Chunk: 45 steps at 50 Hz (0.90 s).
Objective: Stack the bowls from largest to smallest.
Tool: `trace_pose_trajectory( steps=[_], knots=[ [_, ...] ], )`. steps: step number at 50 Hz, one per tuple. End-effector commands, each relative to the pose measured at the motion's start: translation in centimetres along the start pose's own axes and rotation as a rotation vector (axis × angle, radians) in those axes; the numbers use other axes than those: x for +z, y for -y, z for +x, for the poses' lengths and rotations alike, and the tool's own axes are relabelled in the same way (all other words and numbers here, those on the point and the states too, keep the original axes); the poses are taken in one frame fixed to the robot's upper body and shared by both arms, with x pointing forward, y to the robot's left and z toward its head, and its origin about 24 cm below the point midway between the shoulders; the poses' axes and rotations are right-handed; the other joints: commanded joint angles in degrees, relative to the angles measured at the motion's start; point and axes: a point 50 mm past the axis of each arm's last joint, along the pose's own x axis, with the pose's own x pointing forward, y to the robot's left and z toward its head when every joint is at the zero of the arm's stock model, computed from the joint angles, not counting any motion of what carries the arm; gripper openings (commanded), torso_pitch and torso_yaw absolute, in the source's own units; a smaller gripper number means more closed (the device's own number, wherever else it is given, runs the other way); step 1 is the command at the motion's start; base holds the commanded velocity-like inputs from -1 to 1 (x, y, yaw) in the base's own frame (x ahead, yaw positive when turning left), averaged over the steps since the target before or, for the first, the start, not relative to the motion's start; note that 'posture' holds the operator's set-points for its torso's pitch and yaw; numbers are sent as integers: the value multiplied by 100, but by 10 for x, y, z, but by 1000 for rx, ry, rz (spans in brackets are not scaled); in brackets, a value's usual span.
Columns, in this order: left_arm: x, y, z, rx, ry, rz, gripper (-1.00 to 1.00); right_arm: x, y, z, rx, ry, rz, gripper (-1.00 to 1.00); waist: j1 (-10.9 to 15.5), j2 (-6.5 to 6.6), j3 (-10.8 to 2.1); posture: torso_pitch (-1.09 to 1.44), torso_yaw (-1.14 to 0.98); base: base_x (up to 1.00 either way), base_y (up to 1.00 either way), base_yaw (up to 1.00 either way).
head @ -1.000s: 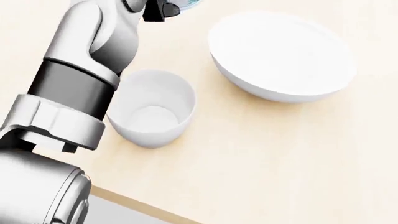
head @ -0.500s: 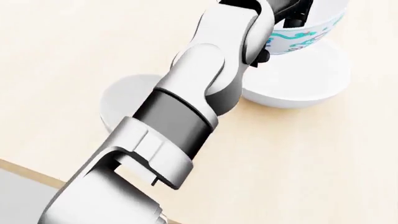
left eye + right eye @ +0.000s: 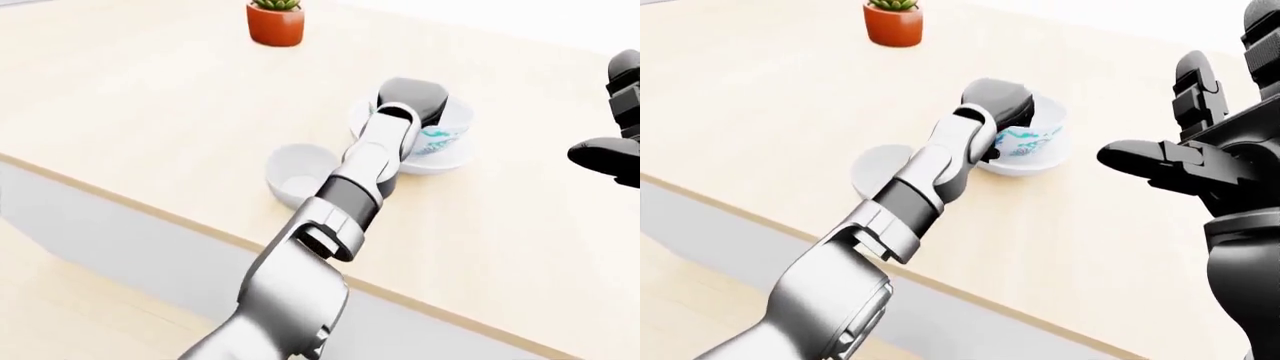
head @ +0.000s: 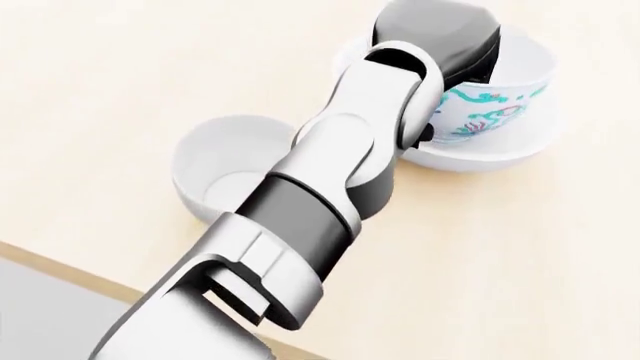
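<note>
Nearest the camera, the table edge [image 3: 150, 206] is crossed by the left arm, a glossy white and grey shell with a dark band at the forearm, stretched out over the pale wood-look tabletop. Just beside it, partly hidden under the forearm, a small plain white bowl [image 4: 215, 176] is sat upright, smooth and deep-walled, probably left for last since it's the smallest. Further out, the left hand [image 4: 440, 41] is laid over a patterned bowl [image 4: 495, 101], white with teal squiggles and a touch of red, which is seated inside the wide shallow white bowl [image 4: 480, 159]; so the middle piece looks to have been dropped into the largest already. Whether the fingers are clamped on the rim or let go can't be told, as they're hidden behind the dark grey back of the hand. Off to the right in the right-eye view, the right hand [image 3: 1200, 161] is held up in the air, black, blocky fingers spread, nothing in it, presumably kept clear of the work. Farthest away, a little succulent in a terracotta pot [image 3: 276, 22] is parked well apart from everything.
</note>
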Motion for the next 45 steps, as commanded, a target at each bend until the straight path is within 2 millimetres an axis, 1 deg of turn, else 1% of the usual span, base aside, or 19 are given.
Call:
trace_pose_trajectory(
  steps=[1, 7, 11, 16, 21, 23, 24, 28, 32, 34, 38, 40, 45],
  knots=[
    [9, -27, -2, 114, 34, 21, -60, 11, 0, -1, 0, 67, -4, 100, 3, -51, -153, 0, 0, 0, 0, 0],
    [12, -24, -1, 118, 39, 32, -53, 11, 1, 0, -3, 67, -5, 100, 3, -60, -164, 0, 0, 0, 0, 0],
    [14, -26, -1, 120, 44, 39, -33, 10, 2, 0, -6, 66, -4, 100, 3, -67, -170, 0, 0, 0, 0, 0],
    [19, -31, -3, 112, 51, 48, -22, 10, 2, -1, -8, 66, -2, 100, 9, -67, -172, 0, 0, 0, 0, 0],
    [24, -43, -5, 104, 53, 57, -15, 19, -1, 0, -4, 76, 1, 100, 15, -58, -163, 0, 0, 0, 0, 0],
    [24, -44, -6, 99, 52, 59, -14, 21, -2, 0, -3, 80, 3, 100, 16, -54, -152, 0, 0, 0, 0, 0],
    [24, -45, -7, 97, 51, 58, -7, 22, -2, -1, -2, 81, 4, 100, 17, -54, -148, 0, 0, 0, 0, 0],
    [24, -45, -8, 83, 51, 64, -1, 27, -3, -1, -3, 85, 6, 100, 20, -62, -140, 0, 0, 0, 0, 0],
    [23, -44, -9, 73, 50, 65, 10, 26, -3, 0, -3, 84, 6, 100, 20, -70, -135, 0, 0, 0, 0, 0],
    [23, -45, -10, 66, 50, 68, 11, 27, -4, 0, -3, 85, 6, 100, 20, -76, -137, 0, 0, 0, 0, 0],
    [22, -50, -13, 56, 47, 71, 18, 29, -4, 0, -3, 87, 6, 100, 23, -76, -129, 0, 0, 0, 0, 0],
    [20, -53, -16, 53, 45, 72, 25, 31, -5, 0, -2, 89, 5, 100, 21, -70, -121, 0, 0, 0, 0, 0],
    [15, -63, -22, 47, 40, 73, 28, 33, -6, 0, -3, 91, 4, 100, 23, -55, -105, 0, 0, 0, 0, 0]
  ],
)
